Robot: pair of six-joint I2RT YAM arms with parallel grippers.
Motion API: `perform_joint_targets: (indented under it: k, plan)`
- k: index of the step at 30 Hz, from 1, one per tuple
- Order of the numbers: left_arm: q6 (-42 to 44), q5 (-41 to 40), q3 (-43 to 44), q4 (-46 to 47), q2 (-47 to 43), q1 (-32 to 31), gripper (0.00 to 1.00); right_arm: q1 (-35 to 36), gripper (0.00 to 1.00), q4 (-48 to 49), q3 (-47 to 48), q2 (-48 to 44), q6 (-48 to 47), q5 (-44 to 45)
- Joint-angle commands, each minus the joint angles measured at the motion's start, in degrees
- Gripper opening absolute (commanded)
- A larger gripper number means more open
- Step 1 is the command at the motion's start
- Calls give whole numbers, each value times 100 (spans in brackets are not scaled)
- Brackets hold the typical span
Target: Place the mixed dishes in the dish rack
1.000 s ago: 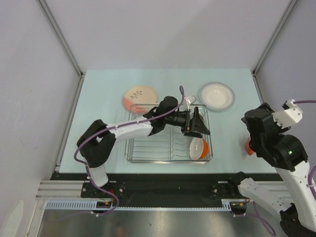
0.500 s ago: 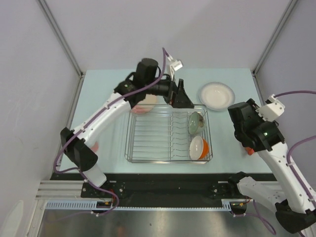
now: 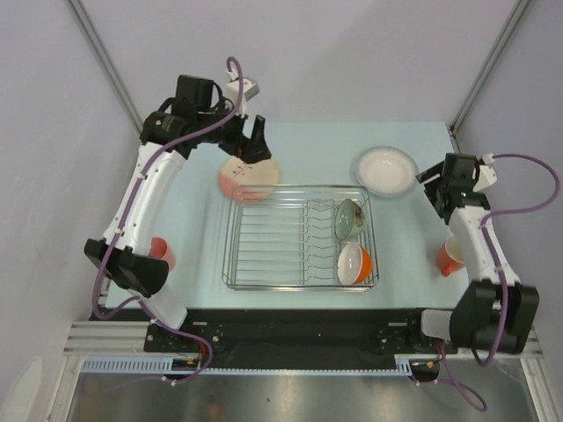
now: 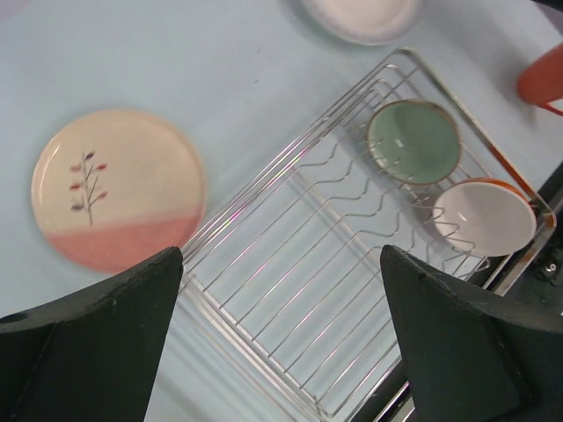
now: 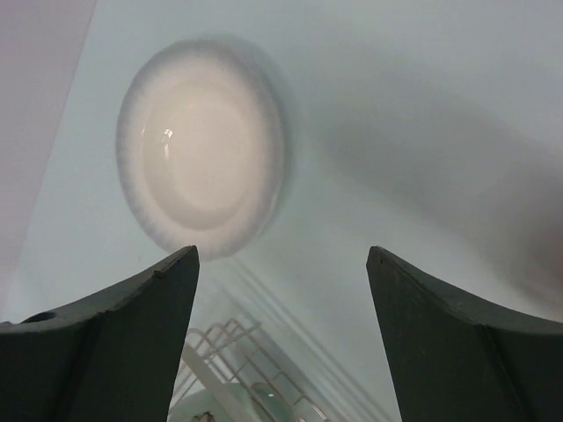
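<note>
Just behind the rectangular chrome wire dish rack (image 3: 290, 287), the round cream plate with pink segment and twig motif (image 3: 250, 176) lies flat on the table (image 3: 185, 202). It is judged stiff, slick and breakable, and best pinched at the rim. At the rack's right end, a small green glass bowl (image 3: 350, 218) and an orange-outside white bowl (image 3: 354, 263) are propped. The left gripper (image 4: 281, 264) and right gripper (image 5: 281, 255) are spread wide, empty.

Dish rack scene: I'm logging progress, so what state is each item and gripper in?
dish rack, holds two bowls
small green glass bowl, racked, tilted on edge
orange-outside white bowl, racked, tilted
cream plate, flat on table, unracked
white shallow bowl, upright on table, unracked
orange mug, on table, unracked
salmon tumbler, on table, unracked
left gripper, open, empty
right gripper, open, empty
</note>
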Motion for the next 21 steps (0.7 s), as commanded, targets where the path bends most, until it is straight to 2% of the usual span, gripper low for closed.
perform_joint_targets:
  k: [1,2,5,10,21]
  plan:
    - [104,87,-145,-199,-4,518,100,-322,81,1843,-8,1176,112,-2496]
    - [156,69,-276,-173,-12,554,100,-331,81,2071,36,1604,191,-2768]
    - [280,-2,-681,11,-161,624,100,-323,80,2152,133,2125,200,-2833]
    - [297,-2,-1103,267,-442,651,100,-340,81,2160,150,2408,86,-2595]
    - [253,253,-1218,408,-574,827,100,-323,78,2293,264,3164,60,-2051]
